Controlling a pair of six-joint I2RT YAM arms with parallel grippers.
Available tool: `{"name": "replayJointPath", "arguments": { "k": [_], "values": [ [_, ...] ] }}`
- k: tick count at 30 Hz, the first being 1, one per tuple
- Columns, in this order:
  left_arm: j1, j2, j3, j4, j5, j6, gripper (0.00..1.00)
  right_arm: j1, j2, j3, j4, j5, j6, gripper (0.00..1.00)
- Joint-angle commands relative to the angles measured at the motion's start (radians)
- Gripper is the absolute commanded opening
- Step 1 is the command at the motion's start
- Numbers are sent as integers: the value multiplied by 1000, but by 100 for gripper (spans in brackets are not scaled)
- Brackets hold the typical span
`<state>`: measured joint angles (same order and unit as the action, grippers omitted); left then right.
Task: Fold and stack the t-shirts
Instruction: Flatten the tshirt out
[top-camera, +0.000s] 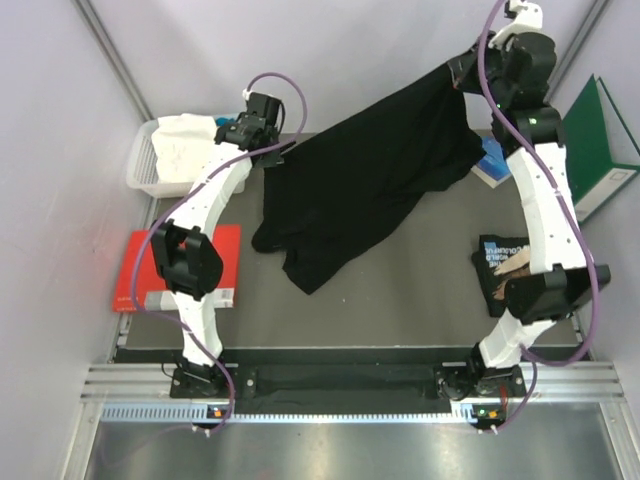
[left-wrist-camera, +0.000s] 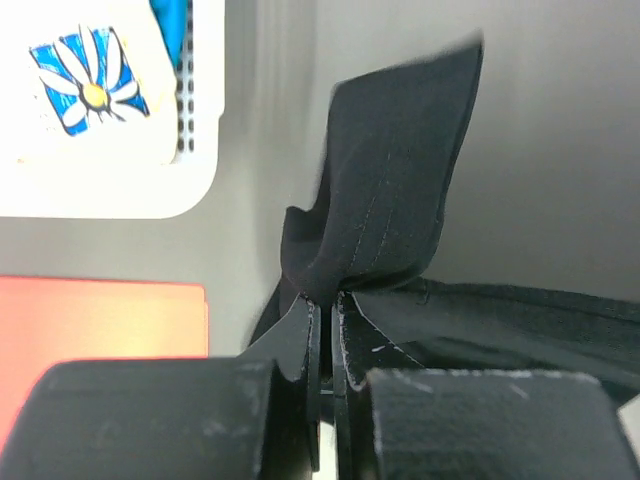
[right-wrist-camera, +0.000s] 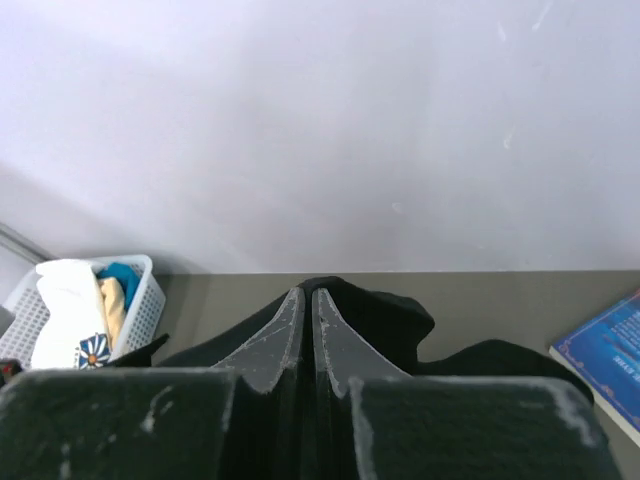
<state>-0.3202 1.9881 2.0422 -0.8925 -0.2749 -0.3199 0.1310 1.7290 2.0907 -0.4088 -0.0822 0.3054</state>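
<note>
A large plain black t-shirt (top-camera: 370, 170) hangs stretched between my two grippers above the table, its lower part draped on the surface. My left gripper (top-camera: 283, 152) is shut on one edge of it; in the left wrist view a fold of black cloth (left-wrist-camera: 390, 180) stands up from the closed jaws (left-wrist-camera: 325, 300). My right gripper (top-camera: 462, 72) is raised high at the back right and shut on another edge (right-wrist-camera: 360, 305). Other t-shirts, white or cream (top-camera: 185, 145) and teal-blue (right-wrist-camera: 122, 275), lie in a white basket (top-camera: 140, 165) at the back left.
A flat red book (top-camera: 225, 255) lies at the left under my left arm. A folded black t-shirt with a printed design lies at the right by my right arm. A blue book (top-camera: 494, 160) and a green folder (top-camera: 600, 140) are at the back right.
</note>
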Motion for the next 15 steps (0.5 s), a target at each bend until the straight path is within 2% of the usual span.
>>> {"name": "replayJointPath", "arguments": {
  "k": [1,6,15],
  "values": [
    [-8,-139,42,118,-56,-1,0,7,-92,-72,4,44,-40,0],
    [-7,-259,72,204,-76,24,0,22,-204,-87,-30,56,-103,0],
    [-22,-485,50,283,-84,149,0,51,-535,-262,-31,79,-135,0]
  ]
}}
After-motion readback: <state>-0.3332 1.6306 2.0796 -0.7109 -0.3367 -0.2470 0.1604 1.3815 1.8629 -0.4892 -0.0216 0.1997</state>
